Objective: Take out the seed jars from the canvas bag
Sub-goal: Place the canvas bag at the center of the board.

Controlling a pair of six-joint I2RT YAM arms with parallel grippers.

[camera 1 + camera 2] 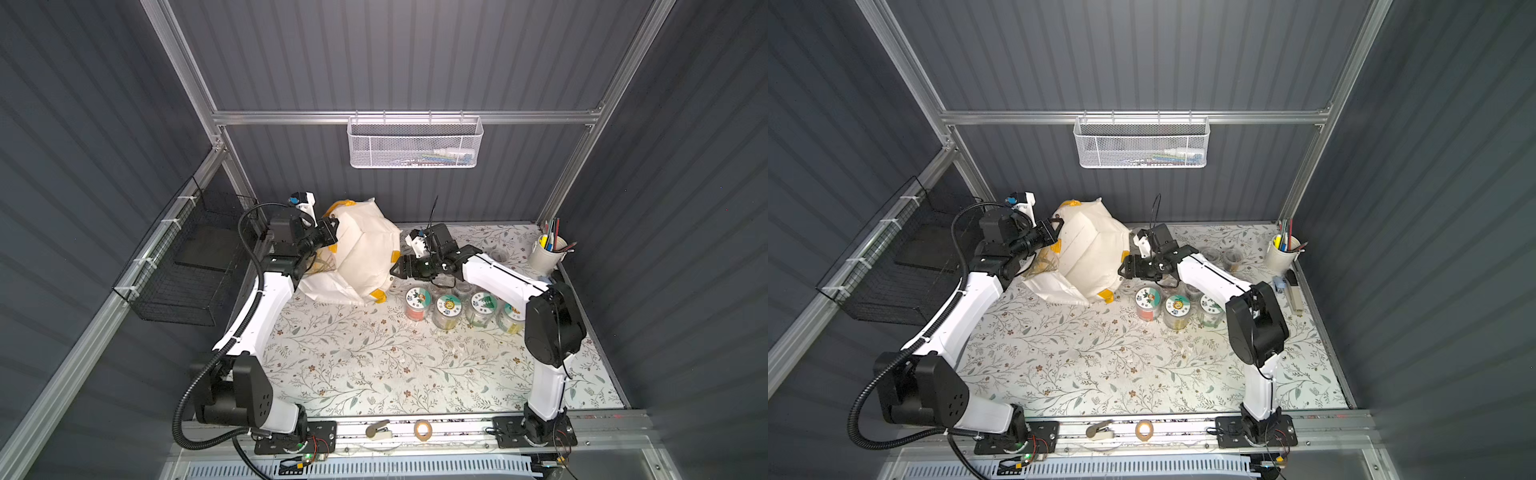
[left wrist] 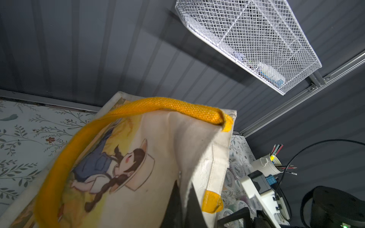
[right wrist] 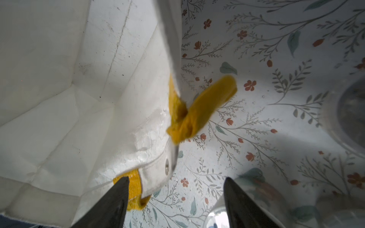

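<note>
Bag [image 1: 365, 249]: I saw it tipped over at the back of the table [image 1: 374, 365], between both grippers.
Left gripper [image 1: 331, 227]: pressed together, pinching the bag's rim.
Right gripper [image 3: 175, 178]: fingers spread, one tip at the bag's yellow patch [image 3: 135, 182], gripping nothing.
Jars [image 1: 449, 309]: four with pictured lids stood in a row beside the bag.

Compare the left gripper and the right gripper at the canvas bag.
The left gripper is shut on the canvas bag, pinching its fabric edge; the right gripper is open, jaws apart, holding nothing. The left gripper is at the bag's side away from the seed jars; the right gripper is at the side next to them. Both grippers point toward the bag.
</note>
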